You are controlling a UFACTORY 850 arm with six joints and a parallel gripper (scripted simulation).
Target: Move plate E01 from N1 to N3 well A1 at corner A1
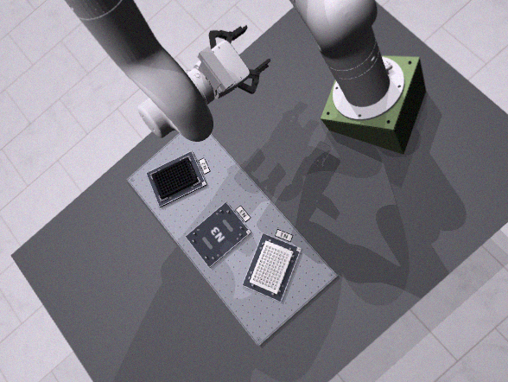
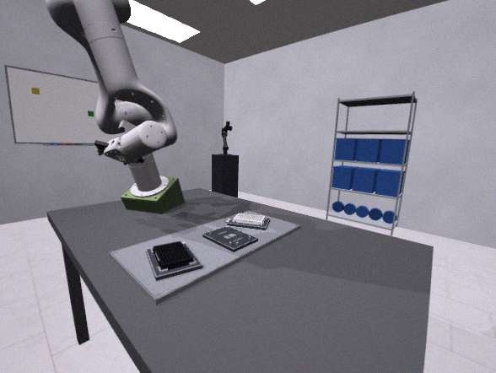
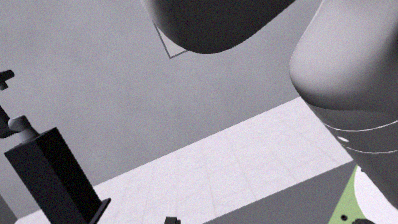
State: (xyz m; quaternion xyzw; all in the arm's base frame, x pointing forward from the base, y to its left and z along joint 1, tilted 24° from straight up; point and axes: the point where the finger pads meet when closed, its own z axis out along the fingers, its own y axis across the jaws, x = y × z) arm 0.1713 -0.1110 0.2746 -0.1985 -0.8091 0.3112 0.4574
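The white plate E01 [image 1: 272,266] lies in nest N1 at the near right end of the light grey deck [image 1: 231,233]; it also shows in the exterior view [image 2: 250,218]. The empty dark nest N3 [image 1: 218,233] is in the middle of the deck. The black plate E07 [image 1: 176,178] [image 2: 173,255] sits in nest N2 at the left end. My gripper [image 1: 252,47] is open and empty. It hangs high in the air, off the deck's far end and well away from all the plates. The wrist view shows wall, floor and arm links, no plates.
The arm's green base [image 1: 376,104] stands on the table behind the deck. Small name signs [image 1: 283,235] sit next to each nest. A black pedestal [image 2: 224,169] and a shelf with blue boxes [image 2: 371,162] stand off the table.
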